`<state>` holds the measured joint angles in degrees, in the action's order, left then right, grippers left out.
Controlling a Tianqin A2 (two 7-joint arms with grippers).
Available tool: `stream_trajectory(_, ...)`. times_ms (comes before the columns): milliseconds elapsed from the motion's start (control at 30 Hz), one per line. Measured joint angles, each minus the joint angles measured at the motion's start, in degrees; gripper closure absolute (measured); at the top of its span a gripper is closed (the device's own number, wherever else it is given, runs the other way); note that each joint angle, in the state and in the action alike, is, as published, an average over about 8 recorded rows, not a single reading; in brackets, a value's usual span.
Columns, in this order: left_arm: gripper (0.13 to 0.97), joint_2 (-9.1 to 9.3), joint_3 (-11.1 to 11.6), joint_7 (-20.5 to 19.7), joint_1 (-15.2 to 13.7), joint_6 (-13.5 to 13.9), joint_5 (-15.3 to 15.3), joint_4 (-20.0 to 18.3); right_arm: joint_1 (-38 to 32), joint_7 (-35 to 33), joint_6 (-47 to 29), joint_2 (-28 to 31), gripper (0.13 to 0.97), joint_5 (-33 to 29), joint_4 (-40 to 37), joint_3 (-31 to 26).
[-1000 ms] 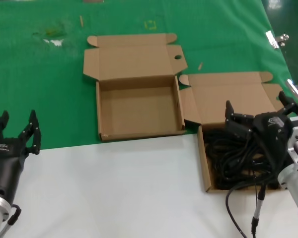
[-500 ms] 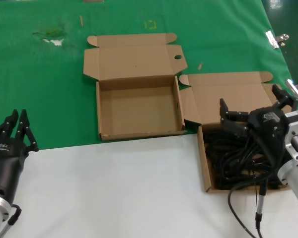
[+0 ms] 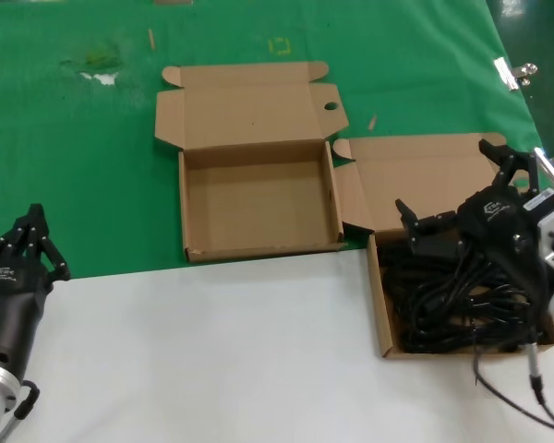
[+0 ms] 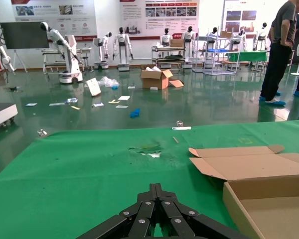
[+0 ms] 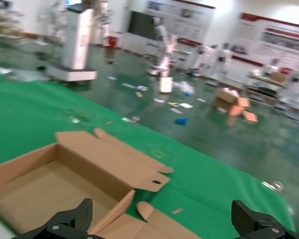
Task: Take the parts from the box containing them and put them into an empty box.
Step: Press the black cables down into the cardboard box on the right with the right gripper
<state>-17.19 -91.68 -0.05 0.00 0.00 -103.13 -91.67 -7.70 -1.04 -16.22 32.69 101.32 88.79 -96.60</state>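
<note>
The black power cords (image 3: 452, 300) lie tangled in the open cardboard box (image 3: 382, 305) at the right. The empty cardboard box (image 3: 258, 198) stands open in the middle, and shows in the left wrist view (image 4: 269, 199) and in the right wrist view (image 5: 50, 184). My right gripper (image 3: 448, 180) is wide open and empty, held above the back of the cord box over its lid flap (image 3: 425, 180); its fingertips (image 5: 70, 221) frame the right wrist view. My left gripper (image 3: 35, 231) is shut and empty at the near left, by the edge of the green cloth.
The green cloth (image 3: 74, 166) covers the far half of the table, white surface (image 3: 212, 360) the near half. My own thin black cable with a metal tip (image 3: 534, 374) hangs by the right arm. Metal clips (image 3: 512, 72) lie at the cloth's right edge.
My left gripper has closed from open to shut. My right gripper has stayed wide open and risen toward the back of the cord box, turning to the right.
</note>
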Motion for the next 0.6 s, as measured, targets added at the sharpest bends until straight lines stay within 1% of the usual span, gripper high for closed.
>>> stream_trajectory(267,0.957,0.00,0.00,0.00,0.00,0.00,0.00,0.00,-2.74,-1.02,-10.72,7.90,0.129,1.41,-0.34,-0.14)
stream_trajectory(433,0.957,0.00,0.00,0.00,0.00,0.00,0.01,0.00,-4.06,-2.14,-16.51,12.91,0.129,1.99,0.79,0.18)
stream_trajectory(600,0.957,0.00,0.00,0.00,0.00,0.00,0.02,0.00,-4.90,-4.98,-23.41,17.96,0.129,2.71,2.18,0.20)
